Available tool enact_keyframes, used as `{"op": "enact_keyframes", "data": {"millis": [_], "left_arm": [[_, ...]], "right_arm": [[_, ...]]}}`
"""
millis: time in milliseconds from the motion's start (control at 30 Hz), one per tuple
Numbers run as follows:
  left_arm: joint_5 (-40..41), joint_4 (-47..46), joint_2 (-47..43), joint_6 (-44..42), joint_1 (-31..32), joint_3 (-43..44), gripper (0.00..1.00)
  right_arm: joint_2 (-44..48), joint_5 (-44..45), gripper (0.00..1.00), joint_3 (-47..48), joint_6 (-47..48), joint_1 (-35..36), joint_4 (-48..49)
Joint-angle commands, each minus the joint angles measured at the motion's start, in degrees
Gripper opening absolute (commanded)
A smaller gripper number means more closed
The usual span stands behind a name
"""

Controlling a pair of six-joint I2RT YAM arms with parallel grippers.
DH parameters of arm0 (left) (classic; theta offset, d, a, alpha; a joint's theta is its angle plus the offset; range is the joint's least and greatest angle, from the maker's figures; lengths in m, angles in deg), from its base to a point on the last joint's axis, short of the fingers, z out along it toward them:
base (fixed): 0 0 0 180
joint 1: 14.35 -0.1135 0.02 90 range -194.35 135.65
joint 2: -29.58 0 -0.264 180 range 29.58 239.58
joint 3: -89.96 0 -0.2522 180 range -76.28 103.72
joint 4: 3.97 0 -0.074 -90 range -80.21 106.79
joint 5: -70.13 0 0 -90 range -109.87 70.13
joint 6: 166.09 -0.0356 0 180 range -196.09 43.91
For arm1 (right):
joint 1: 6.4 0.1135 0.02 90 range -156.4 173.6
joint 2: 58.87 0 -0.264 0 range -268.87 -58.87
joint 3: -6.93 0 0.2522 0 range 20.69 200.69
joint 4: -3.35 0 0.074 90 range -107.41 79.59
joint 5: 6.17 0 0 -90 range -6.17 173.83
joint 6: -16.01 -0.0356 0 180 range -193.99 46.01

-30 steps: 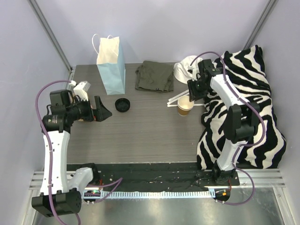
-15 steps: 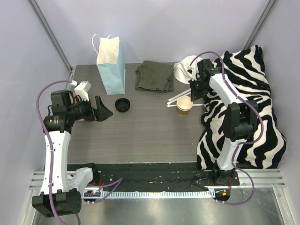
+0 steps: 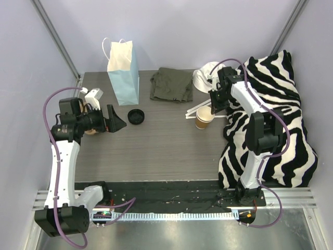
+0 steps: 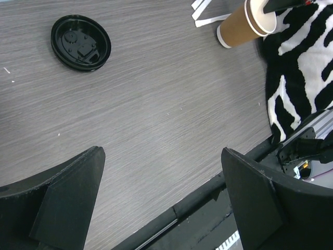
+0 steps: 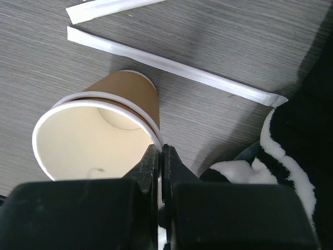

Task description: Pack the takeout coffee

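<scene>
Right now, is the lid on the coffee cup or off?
Off. The black lid lies on the table, apart from the paper cup, whose white inside is open to view.

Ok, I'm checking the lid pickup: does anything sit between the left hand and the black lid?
Nothing visible does. Only tabletop shows between the open left hand and the black lid.

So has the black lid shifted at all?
No. The black lid still lies in the same spot, just in front of the blue paper bag's base.
</scene>
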Motion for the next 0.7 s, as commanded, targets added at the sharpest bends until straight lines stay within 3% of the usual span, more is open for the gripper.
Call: {"op": "enact_keyframes", "data": {"millis": [0, 300, 500, 667], "left_arm": [[-1.1, -2.7, -0.9, 0.6, 0.7, -0.8, 0.99], [-2.7, -6.7, 4.3, 5.3, 6.4, -0.2, 1.0], [-2.9, -17.5, 12.4, 15.0, 19.5, -0.5, 0.99], [-2.9, -29.0, 19.7, 23.0, 30.8, 1.6, 0.86]], "right_arm": [[2.3, -0.8, 0.01, 2.6, -0.5, 0.2, -0.4], [7.5, -11.8, 0.01, 0.4, 0.0, 0.3, -2.7], [12.0, -13.8, 0.01, -4.8, 1.4, 2.6, -2.5], [15.4, -10.1, 0.01, -9.2, 1.7, 5.7, -1.2]]}}
